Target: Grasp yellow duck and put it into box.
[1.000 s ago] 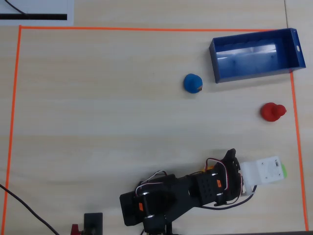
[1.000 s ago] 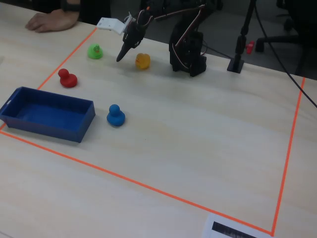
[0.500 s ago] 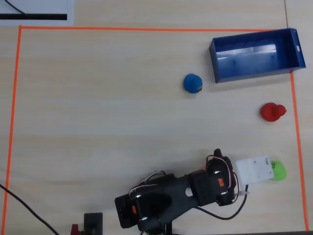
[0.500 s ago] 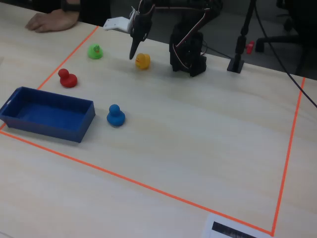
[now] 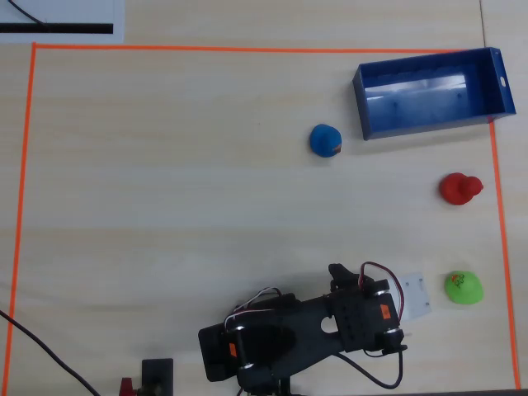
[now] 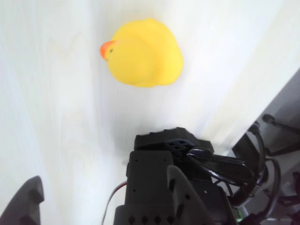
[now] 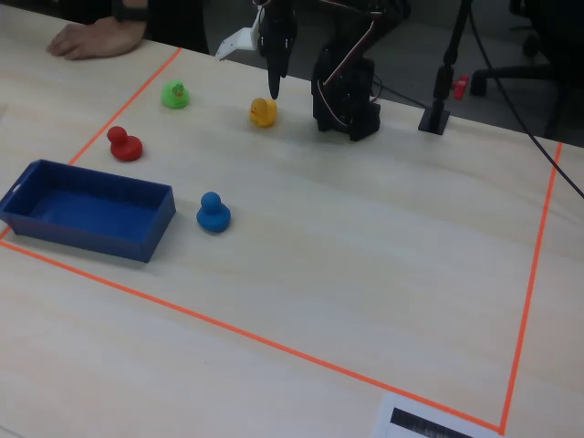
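Observation:
The yellow duck with its orange beak stands on the table ahead of my gripper in the wrist view, beak to the left. In the fixed view the duck sits just below my gripper, whose jaws are spread and empty. In the overhead view the arm hides the duck; my gripper is at the bottom right. The blue open-topped box is empty at the top right, far from the gripper; in the fixed view the box lies at the left.
A blue duck stands left of the box, a red duck below it, and a green duck right of the gripper. Orange tape frames the work area. A person's hand rests at the far corner.

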